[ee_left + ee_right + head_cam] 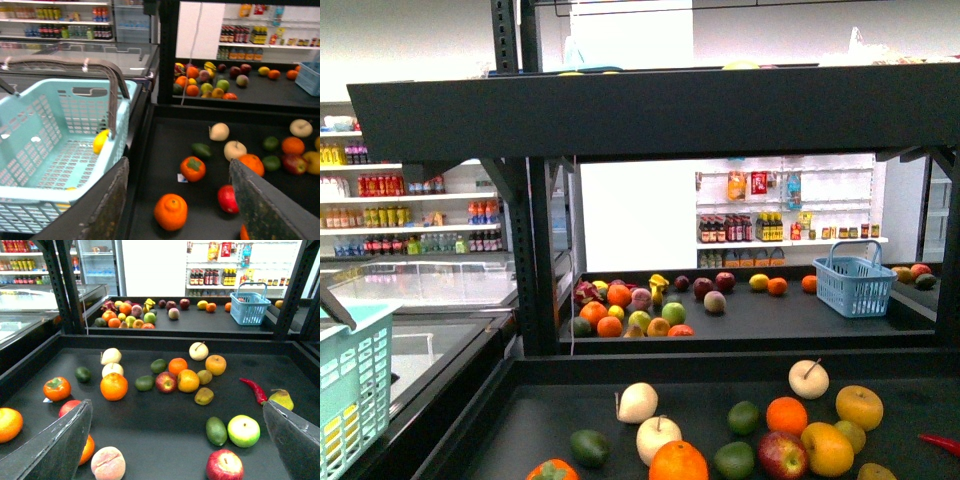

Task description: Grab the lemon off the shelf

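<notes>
The left gripper (179, 161) hangs over the near left of the shelf (160, 440), its jaws spread wide with nothing between them. The right gripper (176, 404) is also wide open and empty, above the near middle of the same tray. Neither touches any fruit.

Just left of the tray stands a basket (30, 192), probably placed there so that carrying fruit over is short work. A bright yellow fruit, which I take to be the lemon (101, 141), lies inside it against the right wall, under the handle. That would explain the empty jaws. The deeper yellow-orange fruits (216, 364) lie on the tray, untouched.
</notes>
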Robot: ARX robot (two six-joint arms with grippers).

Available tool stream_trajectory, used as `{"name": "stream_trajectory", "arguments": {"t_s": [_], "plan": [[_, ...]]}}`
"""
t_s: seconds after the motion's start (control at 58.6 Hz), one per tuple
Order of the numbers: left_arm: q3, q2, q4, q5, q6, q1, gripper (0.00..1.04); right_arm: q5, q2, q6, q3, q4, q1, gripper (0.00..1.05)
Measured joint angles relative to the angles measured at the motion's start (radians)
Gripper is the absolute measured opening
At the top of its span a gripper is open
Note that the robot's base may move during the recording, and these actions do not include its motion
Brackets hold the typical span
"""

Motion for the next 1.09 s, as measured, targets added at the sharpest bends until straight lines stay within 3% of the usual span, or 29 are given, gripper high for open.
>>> {"name": "stream_trajectory", "arguments": {"t_s": [0.239, 1.093], "plan": [[-0.114, -0.169, -0.042, 0.001, 0.002, -0.003, 0.02, -0.002, -0.001, 0.000, 0.000, 0.000, 0.000, 1.02], [-0.299, -0.312, -0.002, 0.000, 0.005, -0.003, 0.03, -0.002, -0.001, 0.000, 0.000, 0.000, 0.000, 1.02]]}}
